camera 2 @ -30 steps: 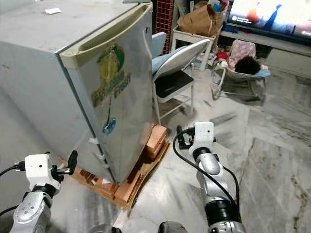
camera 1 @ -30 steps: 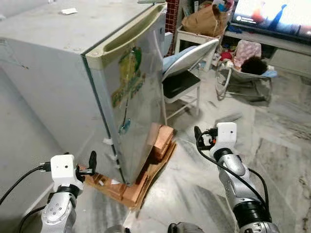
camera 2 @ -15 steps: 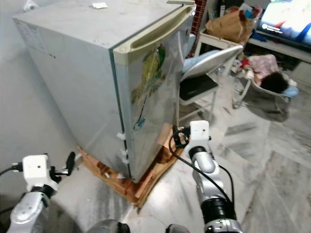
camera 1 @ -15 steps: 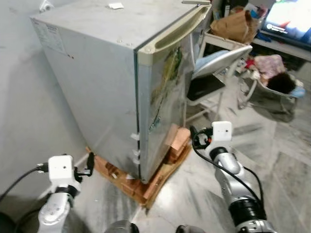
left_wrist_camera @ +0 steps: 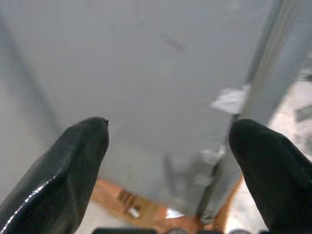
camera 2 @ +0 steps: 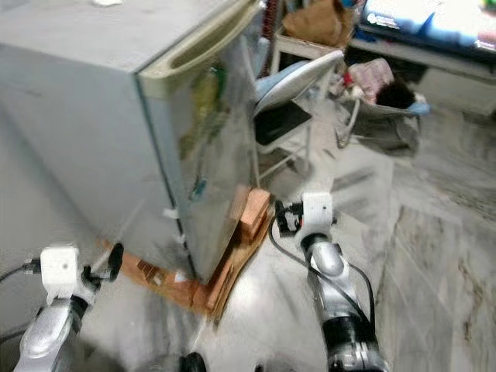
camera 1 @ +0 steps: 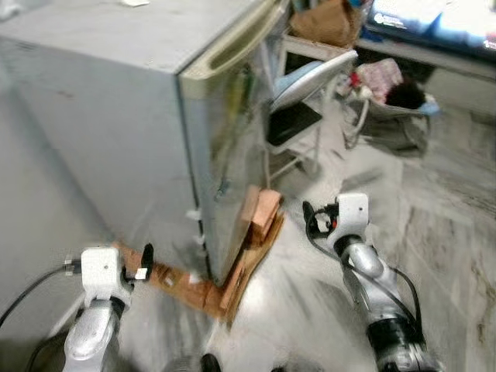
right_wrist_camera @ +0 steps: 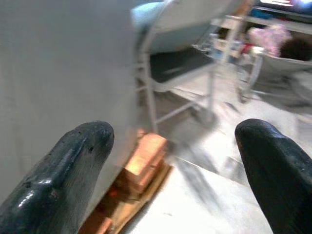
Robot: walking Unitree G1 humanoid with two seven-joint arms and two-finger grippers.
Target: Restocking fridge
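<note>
The small grey fridge (camera 1: 108,116) stands in front of me on bricks and cardboard, its door (camera 1: 229,147) shut, with a beige handle strip (camera 1: 232,46) along the top edge. My left gripper (camera 1: 144,260) hangs low beside the fridge's side wall, open and empty; the left wrist view looks between its fingers (left_wrist_camera: 78,156) at that wall. My right gripper (camera 1: 311,222) sits low on the door side, a short way off the bricks, also open and empty, with its fingers (right_wrist_camera: 73,161) spread in the right wrist view.
Orange bricks (camera 1: 262,215) and flattened cardboard (camera 1: 194,291) stick out under the fridge. A folding chair (camera 1: 302,116) stands close beside the door. Farther right are a baby bouncer (camera 1: 395,108), a brown bag (camera 1: 325,19) and a TV (camera 1: 434,15). Marble floor (camera 1: 449,225) lies to the right.
The camera has swung, so the whole picture has shifted and blurred. Both grippers stay low and open, much as before.
</note>
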